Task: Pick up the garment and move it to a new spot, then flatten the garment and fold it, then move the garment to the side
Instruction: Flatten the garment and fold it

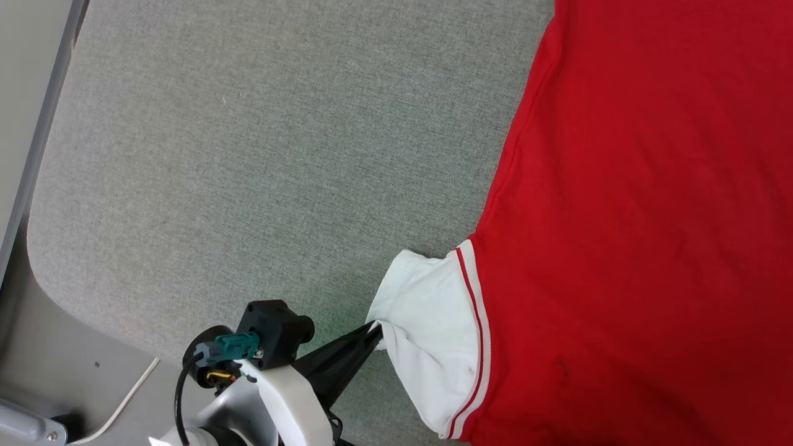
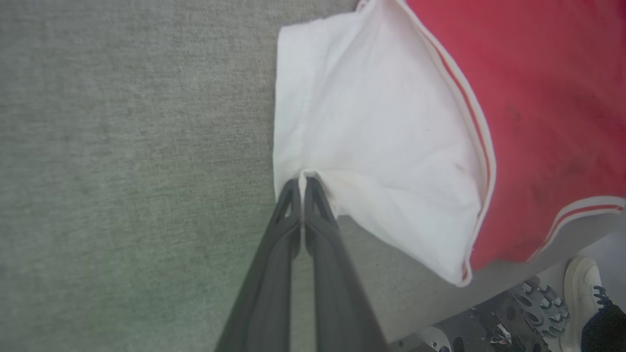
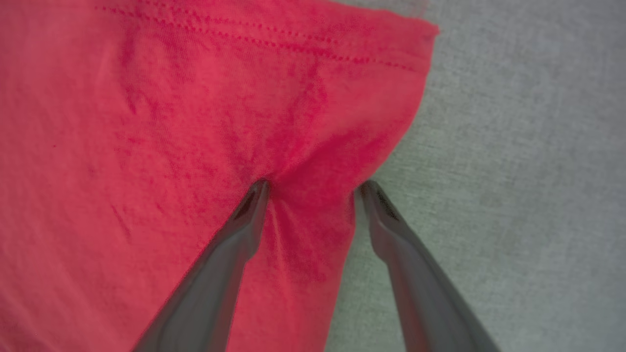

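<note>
The garment (image 1: 644, 204), a red jersey with white sleeves and striped trim, lies spread over the right of the grey surface; its lettering is hidden. My left gripper (image 1: 373, 330) is shut on the edge of the white sleeve (image 1: 427, 328), and the left wrist view shows the fingertips pinching a fold of the sleeve (image 2: 381, 146) with my left gripper (image 2: 302, 180) closed. In the right wrist view my right gripper (image 3: 313, 188) stands open, its fingers (image 3: 254, 195) straddling a bunched corner of the red garment (image 3: 171, 122) near the stitched hem.
The grey fabric-covered table (image 1: 248, 155) has a rounded front-left corner, with floor and a white cable (image 1: 124, 399) beyond it. A person's white shoe (image 2: 582, 288) and a robot base wheel (image 2: 538, 303) show below the table edge in the left wrist view.
</note>
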Available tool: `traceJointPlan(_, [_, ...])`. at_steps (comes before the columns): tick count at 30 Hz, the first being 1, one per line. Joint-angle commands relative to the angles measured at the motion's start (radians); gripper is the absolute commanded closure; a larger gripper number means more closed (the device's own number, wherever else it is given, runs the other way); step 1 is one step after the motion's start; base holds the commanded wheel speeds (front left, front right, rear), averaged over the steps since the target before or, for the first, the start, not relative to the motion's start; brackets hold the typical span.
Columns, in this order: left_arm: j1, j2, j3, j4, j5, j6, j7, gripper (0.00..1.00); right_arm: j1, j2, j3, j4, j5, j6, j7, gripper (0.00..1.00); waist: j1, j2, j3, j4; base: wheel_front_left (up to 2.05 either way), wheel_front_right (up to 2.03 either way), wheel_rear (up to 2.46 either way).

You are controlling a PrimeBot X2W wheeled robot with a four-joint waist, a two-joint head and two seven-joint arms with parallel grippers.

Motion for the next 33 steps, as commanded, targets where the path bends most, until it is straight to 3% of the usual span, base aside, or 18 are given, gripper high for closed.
traceJointPlan(1, [-0.008, -0.001, -0.001, 0.006, -0.002, -0.001, -0.009, 1.0, 0.034, 0.024, 0.011, 0.015, -0.001, 0.0, 0.012, 0.0, -0.0001, 0.0, 0.009, 0.006, 0.0, 0.0, 0.0])
traceJointPlan(2, [-0.01, 0.0, -0.001, 0.009, 0.0, -0.001, -0.011, 1.0, 0.048, 0.028, 0.012, 0.017, 0.001, 0.0, 0.017, 0.0, -0.0001, 0.0, 0.01, 0.006, 0.0, 0.0, 0.0])
traceJointPlan(3, [-0.012, 0.001, -0.001, 0.012, 0.0, -0.002, -0.013, 1.0, 0.057, 0.031, 0.012, 0.021, 0.003, 0.0, 0.022, 0.38, -0.0001, 0.0, 0.012, 0.006, 0.0, 0.0, 0.0])
traceJointPlan(4, [-0.014, 0.001, -0.002, 0.015, 0.0, -0.003, -0.015, 1.0, 0.07, 0.031, 0.016, 0.023, 0.004, 0.0, 0.027, 0.87, -0.0001, 0.0, 0.012, 0.006, 0.0, 0.0, 0.0])
traceJointPlan(5, [-0.016, 0.001, -0.003, 0.018, -0.001, -0.004, -0.016, 1.0, 0.082, 0.028, 0.022, 0.022, 0.003, 0.0, 0.031, 1.0, -0.0001, 0.0, 0.011, 0.006, 0.0, 0.0, 0.0])
traceJointPlan(18, [-0.028, 0.01, 0.006, 0.057, -0.014, -0.003, -0.034, 1.0, 0.161, -0.005, 0.048, 0.025, 0.036, 0.0, -0.011, 1.0, -0.0001, 0.0, -0.059, -0.041, 0.0, 0.0, 0.0])
traceJointPlan(25, [-0.003, 0.026, 0.012, 0.088, -0.012, 0.01, -0.034, 1.0, 0.289, 0.001, 0.084, 0.034, 0.093, -0.001, -0.074, 1.0, -0.0001, 0.0, -0.181, -0.111, 0.0, 0.0, 0.0])
traceJointPlan(26, [0.015, 0.026, 0.02, 0.095, -0.029, 0.019, -0.035, 1.0, 0.371, -0.01, 0.115, 0.025, 0.138, -0.001, -0.117, 1.0, -0.0001, 0.0, -0.244, -0.142, 0.0, 0.0, 0.0])
traceJointPlan(33, [0.077, 0.041, 0.017, 0.126, -0.029, 0.046, -0.036, 1.0, 0.575, -0.025, 0.148, -0.015, 0.242, -0.001, -0.196, 1.0, -0.0001, 0.0, -0.377, -0.214, 0.0, 0.0, 0.0])
